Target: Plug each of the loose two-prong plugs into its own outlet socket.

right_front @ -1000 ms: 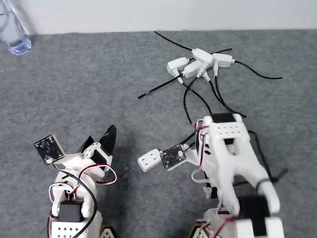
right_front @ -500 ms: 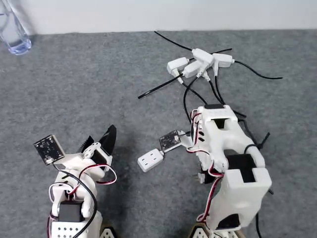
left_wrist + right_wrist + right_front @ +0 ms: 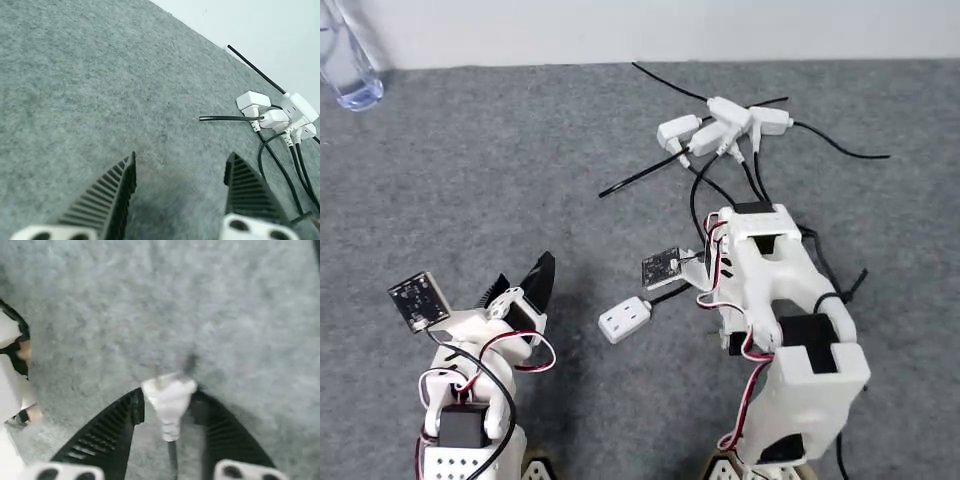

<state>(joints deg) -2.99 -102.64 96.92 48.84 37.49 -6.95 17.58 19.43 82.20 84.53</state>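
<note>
My right gripper [image 3: 168, 397] is part open around a white two-prong plug [image 3: 169, 407], prongs pointing away over the grey carpet, its black cord trailing back between the fingers. A loose white outlet socket [image 3: 625, 318] lies on the carpet just left of the right arm [image 3: 770, 290], its cord running toward that arm. At the far side, a white cluster of plugs and sockets [image 3: 722, 128] lies with black cords fanning out; the cluster [image 3: 275, 112] is also in the left wrist view. My left gripper [image 3: 180, 185] hangs open above bare carpet, nothing between its fingers; the left gripper [image 3: 535, 282] sits near the front left.
Black cords [image 3: 760, 195] loop between the cluster and the right arm. A clear glass [image 3: 348, 60] stands at the far left corner by the white wall [image 3: 620, 30]. Open carpet [image 3: 470, 180] lies ahead of the left arm.
The right arm has folded back and its wrist has swung toward the far side. The socket shifted slightly. The left arm has not moved.
</note>
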